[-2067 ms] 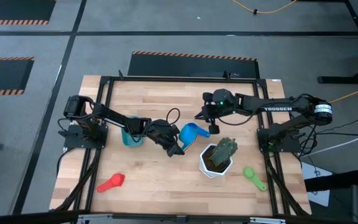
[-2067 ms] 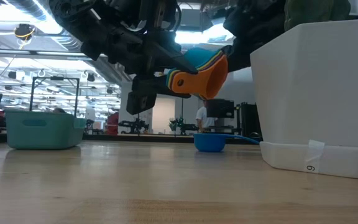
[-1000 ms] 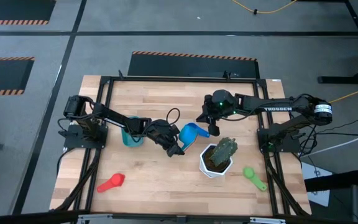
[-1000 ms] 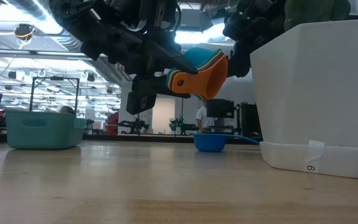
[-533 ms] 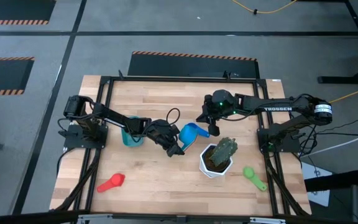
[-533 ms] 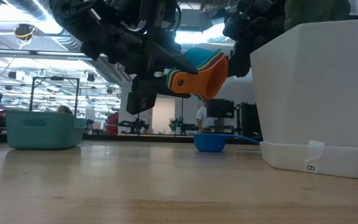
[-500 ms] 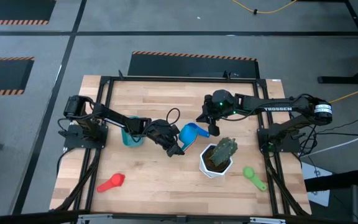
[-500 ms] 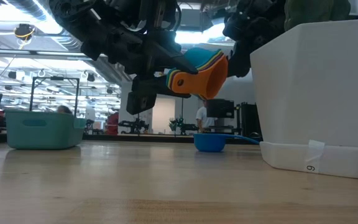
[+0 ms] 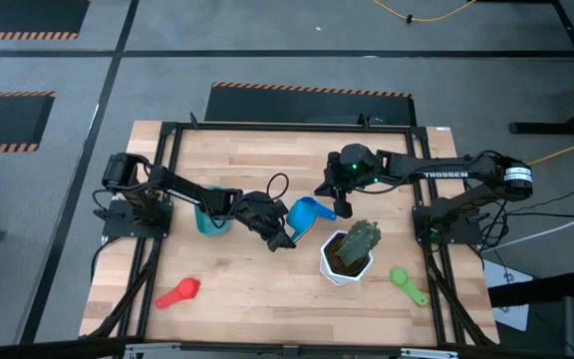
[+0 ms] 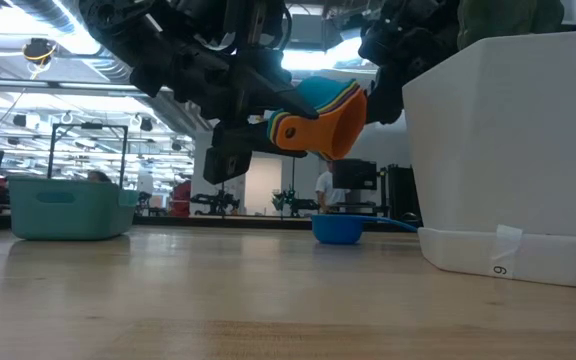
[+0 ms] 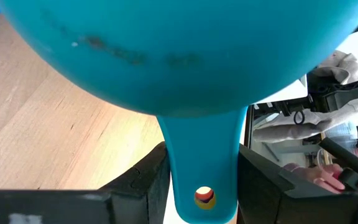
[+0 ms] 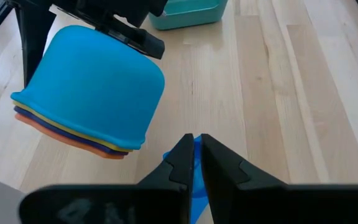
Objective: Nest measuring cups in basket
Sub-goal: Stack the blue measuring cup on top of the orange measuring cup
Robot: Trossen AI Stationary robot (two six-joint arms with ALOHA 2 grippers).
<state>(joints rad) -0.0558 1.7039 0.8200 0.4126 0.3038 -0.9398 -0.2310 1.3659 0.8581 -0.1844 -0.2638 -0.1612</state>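
Red cup (image 9: pixel 178 292): laid on the table (image 9: pixel 267 289) at the near left, apart from everything else.
Basket (image 9: pixel 213 212): set on the table beneath the left arm.
Left gripper (image 9: pixel 280 237): closed on the handle of a nested stack (image 10: pixel 320 118), which is held in the air, tilted, beside the pot.
Stack: blue outermost; yellow and orange rims are seen.
Small blue cup (image 10: pixel 337 229): rested on the table below the stack.
Right gripper (image 9: pixel 344 207): fingers nearly together, nothing held, well above the small blue cup.
Pot (image 9: pixel 347 254): white, with a plant.
Green cup (image 9: pixel 406 283): laid at the near right.
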